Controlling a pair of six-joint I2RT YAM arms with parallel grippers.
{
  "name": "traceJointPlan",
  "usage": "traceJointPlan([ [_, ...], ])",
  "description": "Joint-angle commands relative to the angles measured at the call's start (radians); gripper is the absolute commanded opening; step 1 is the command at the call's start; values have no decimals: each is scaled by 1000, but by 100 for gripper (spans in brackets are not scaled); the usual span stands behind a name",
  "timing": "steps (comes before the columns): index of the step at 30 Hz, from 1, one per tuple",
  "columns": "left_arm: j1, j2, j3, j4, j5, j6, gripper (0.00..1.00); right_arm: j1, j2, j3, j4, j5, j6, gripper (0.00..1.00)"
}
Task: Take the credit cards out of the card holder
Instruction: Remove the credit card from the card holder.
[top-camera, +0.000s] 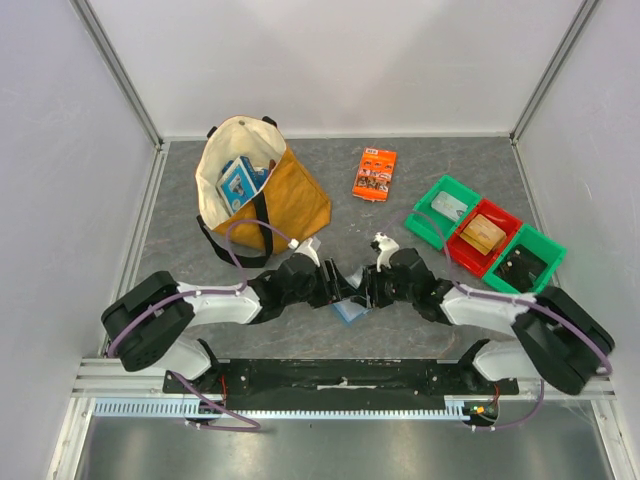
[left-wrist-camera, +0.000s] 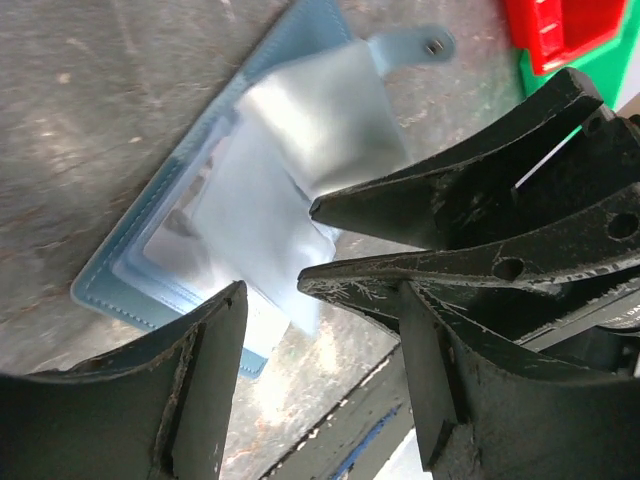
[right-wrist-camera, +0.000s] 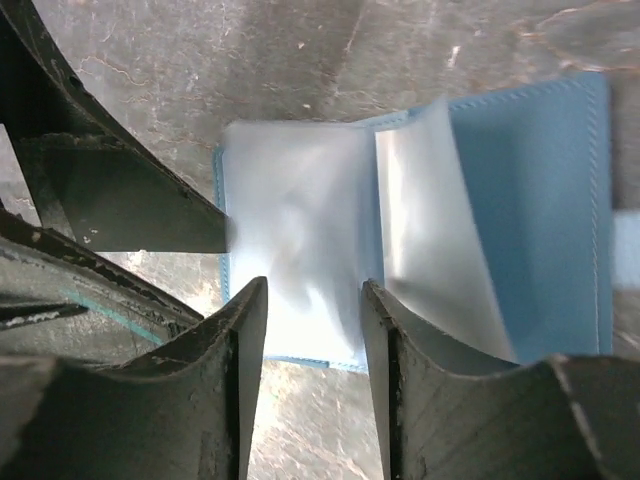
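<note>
Card holder (right-wrist-camera: 545, 180) read light blue to me, paler stitching round the edge, pockets frosted clear. Worktop (top-camera: 180, 190) was mottled grey, my fingers (right-wrist-camera: 215, 390) scuffed black. Red bin (top-camera: 460, 250) sat between green ones; tote bag (top-camera: 295, 200) cream and mustard.

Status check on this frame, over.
Left gripper open, right gripper open, tips crowding above card holder. Holder lies open on table; no card seen in clear pockets. Nothing else close.

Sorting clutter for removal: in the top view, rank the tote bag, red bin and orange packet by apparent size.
1. tote bag
2. red bin
3. orange packet
The last two look fairly close.
</note>
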Motion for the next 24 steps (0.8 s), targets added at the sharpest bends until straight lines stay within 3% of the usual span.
traceJointPlan([
  [1,2,29,38,64,19,-15,67,17,-209,-12,-69,115,-33,54],
  [12,3,185,198,116,93,22,66,19,-648,-66,-360,566,-39,56],
  [17,3,331,319,77,93,42,66,19,-774,-97,-394,578,-29,56],
  [24,6,417,374,50,119,47,66,17,-752,-107,-351,479,-21,55],
])
